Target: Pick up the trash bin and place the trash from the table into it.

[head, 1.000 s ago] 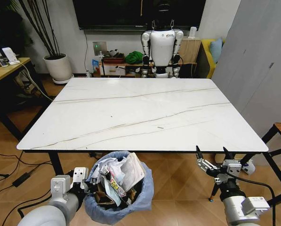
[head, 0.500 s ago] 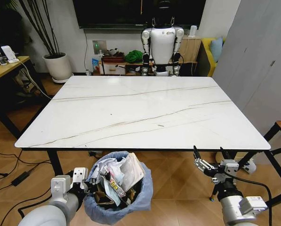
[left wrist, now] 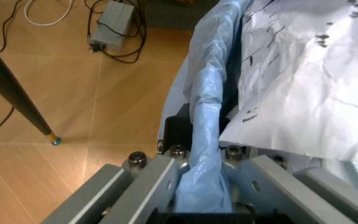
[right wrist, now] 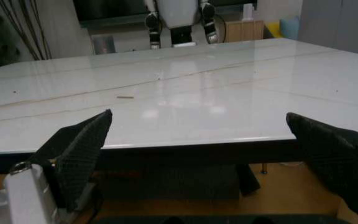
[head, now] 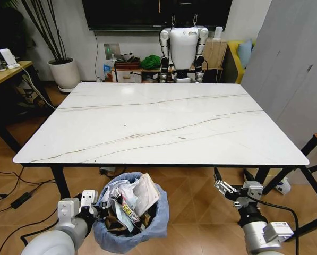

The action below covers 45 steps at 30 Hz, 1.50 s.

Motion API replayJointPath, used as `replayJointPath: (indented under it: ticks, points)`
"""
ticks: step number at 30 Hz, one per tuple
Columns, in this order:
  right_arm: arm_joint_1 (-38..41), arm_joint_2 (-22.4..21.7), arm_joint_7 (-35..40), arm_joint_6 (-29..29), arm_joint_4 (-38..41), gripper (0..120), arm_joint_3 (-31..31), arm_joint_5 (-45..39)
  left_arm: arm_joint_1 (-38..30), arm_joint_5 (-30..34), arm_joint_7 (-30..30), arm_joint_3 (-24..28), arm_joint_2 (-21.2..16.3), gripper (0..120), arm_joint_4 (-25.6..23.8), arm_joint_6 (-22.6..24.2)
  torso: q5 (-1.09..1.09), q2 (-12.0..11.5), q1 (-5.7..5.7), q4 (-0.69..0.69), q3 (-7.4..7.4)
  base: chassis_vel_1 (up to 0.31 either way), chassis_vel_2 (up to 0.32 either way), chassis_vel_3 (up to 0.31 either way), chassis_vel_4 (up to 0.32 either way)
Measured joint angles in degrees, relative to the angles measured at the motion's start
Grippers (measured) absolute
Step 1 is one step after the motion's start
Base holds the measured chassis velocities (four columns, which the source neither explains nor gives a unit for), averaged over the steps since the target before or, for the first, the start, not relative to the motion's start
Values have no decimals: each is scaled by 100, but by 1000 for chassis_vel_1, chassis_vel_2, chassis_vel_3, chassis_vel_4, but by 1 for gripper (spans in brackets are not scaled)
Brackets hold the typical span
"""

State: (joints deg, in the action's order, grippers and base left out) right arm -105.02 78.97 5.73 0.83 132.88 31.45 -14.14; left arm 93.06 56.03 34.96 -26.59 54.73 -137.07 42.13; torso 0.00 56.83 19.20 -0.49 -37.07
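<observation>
the left tool (head: 89, 204) was pinching the bagged rim of the trash bin (head: 129, 234), its fingers (left wrist: 160, 179) pressed onto a fold of the blue-grey liner, with the bin held low in front of the worktop's (head: 68, 143) near edge, above the wooden floor. the right tool (head: 232, 188) hung spread and empty just below the worktop's near right edge.

the bin looked full: white papers (head: 139, 194), a printed wrapper (head: 130, 212) and brown scraps sat heaped to the rim. the worktop carried no litter beyond a tiny dark speck (head: 181, 138) (too small to name), so the clearing seemed essentially done.

the grip bit on one side only, mostly on thin plastic, so the bin probably wanted keeping level and moving slowly; a tilt could spill the heaped papers or drag the liner off the rim.
</observation>
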Motion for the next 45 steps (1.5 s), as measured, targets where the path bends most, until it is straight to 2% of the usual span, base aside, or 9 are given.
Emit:
replayJointPath:
  ticks: [45]
  points:
    - [34, 144, 33, -2, -274, 100, -102, -10, 95, -53, -121, -78, 57, 0, -17, 0, 0, -1187, -520, 0, 666, 0, 0, 0, 0]
